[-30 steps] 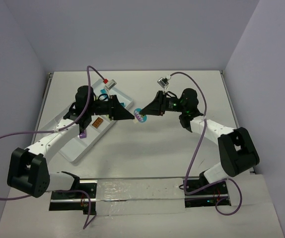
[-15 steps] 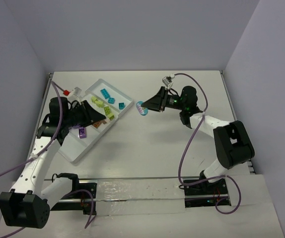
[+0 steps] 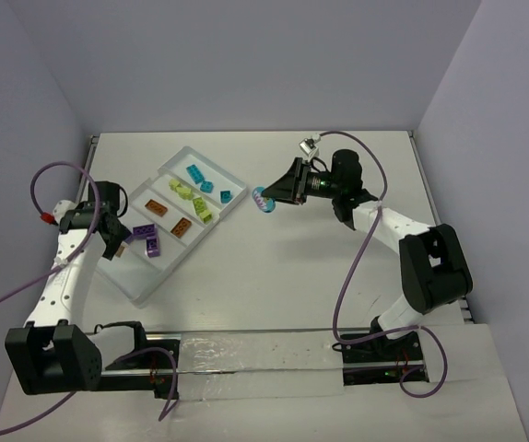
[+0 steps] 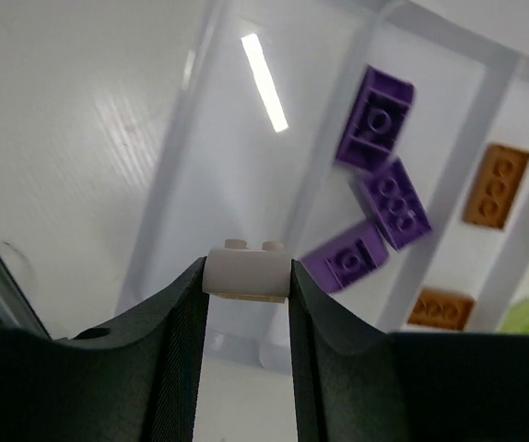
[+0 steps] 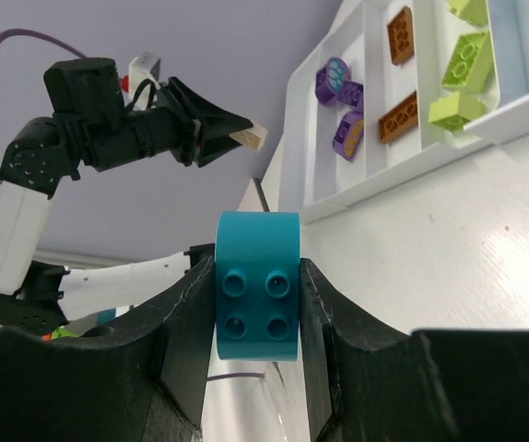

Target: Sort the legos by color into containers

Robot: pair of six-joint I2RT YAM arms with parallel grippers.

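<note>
Currently, one teal brick (image 5: 257,296) is pinched between the narrow-set fingers of the right gripper (image 5: 257,322). It is held above the table (image 3: 283,267), just off the far-right corner of the tray (image 3: 138,279). A white brick (image 4: 246,273) is clamped in the left gripper (image 4: 246,290), over the compartment beside the purple bricks (image 4: 392,201). Tray contents lie separated by colour: three teal bricks (image 3: 207,185) farthest, lime bricks (image 3: 200,210) next, then orange-brown bricks (image 3: 181,226), then purple.
</note>
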